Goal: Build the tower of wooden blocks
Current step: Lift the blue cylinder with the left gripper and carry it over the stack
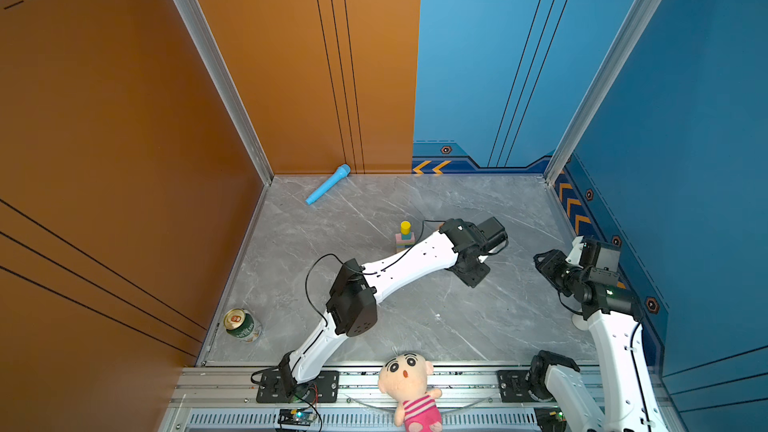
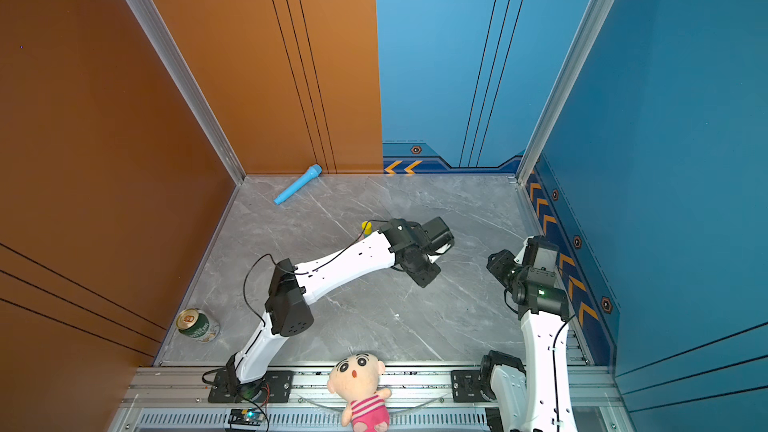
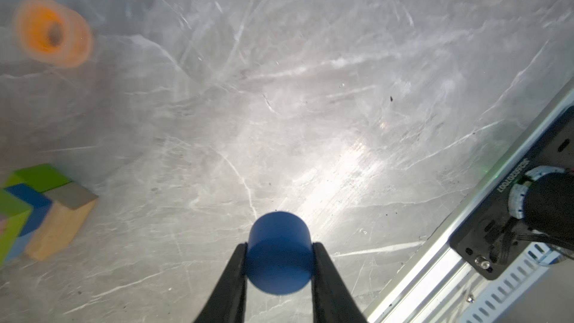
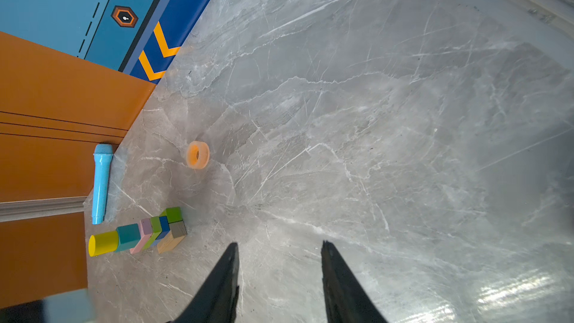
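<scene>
1. Jaws of the left gripper (image 3: 279, 244) are pinching the dark blue cylinder (image 3: 279, 253) by its curved side, its axis running along the fingers.
2. That arm is reaching right of the wood block tower (image 1: 404, 238) in a top view, the cylinder near it but apart.
3. The tower is standing upright on the grey table (image 1: 415, 317), long axis vertical, the yellow cylinder (image 1: 405, 227) capping it.
4. Beneath are sitting a teal cube (image 4: 128, 237), pink brick (image 4: 143, 234), lime green brick (image 4: 155, 228), dark blue cube (image 4: 164, 226) and, at the foot, a tan brick (image 4: 170, 241).
5. Jaws of the right gripper (image 4: 279, 243) are standing spread around nothing, well off to the right.
6. An orange tape ring (image 4: 198, 154) is sitting near the tower; a light-blue toy microphone (image 1: 328, 184) is lying slantwise by the back wall.
7. A can (image 1: 243, 325) is standing at the front left corner.
</scene>
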Robot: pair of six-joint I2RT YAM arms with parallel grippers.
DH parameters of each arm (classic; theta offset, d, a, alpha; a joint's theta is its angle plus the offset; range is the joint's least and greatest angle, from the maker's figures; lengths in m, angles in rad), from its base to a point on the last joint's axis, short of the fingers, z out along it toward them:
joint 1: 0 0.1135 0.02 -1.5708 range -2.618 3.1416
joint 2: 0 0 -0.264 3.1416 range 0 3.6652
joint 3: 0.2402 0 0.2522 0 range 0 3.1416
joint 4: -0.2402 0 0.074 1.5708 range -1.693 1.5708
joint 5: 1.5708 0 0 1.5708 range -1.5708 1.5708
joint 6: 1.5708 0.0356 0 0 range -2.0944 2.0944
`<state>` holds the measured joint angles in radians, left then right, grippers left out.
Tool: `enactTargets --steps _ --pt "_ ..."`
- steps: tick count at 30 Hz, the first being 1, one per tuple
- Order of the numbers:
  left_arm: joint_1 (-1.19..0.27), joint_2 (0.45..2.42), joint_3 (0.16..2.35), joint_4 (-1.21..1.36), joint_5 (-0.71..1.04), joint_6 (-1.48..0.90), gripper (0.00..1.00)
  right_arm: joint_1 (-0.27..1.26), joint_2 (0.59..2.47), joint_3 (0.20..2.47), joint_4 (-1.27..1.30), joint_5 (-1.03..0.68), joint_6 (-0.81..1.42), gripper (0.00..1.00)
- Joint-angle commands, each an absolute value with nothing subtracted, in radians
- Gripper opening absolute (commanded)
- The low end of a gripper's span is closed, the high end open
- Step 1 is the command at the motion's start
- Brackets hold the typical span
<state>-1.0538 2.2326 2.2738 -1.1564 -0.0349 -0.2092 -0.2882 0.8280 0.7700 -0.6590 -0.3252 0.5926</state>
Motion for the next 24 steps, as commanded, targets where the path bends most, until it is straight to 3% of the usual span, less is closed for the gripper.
enactTargets --steps 1,10,24 --pt "-1.018 2.212 2.36 -1.286 -0.088 -0.196 0.24 -0.275 0.862 0.75 -0.612 -0.357 0.618 0.43" --pt "-0.884 2.213 2.53 -1.413 -0.157 -0.176 0.27 -0.139 1.031 0.76 -0.542 -0.337 0.624 0.43" --pt "-0.721 2.237 2.549 -1.45 -0.19 -0.217 0.29 -0.013 1.239 0.819 -0.465 -0.309 0.645 0.42"
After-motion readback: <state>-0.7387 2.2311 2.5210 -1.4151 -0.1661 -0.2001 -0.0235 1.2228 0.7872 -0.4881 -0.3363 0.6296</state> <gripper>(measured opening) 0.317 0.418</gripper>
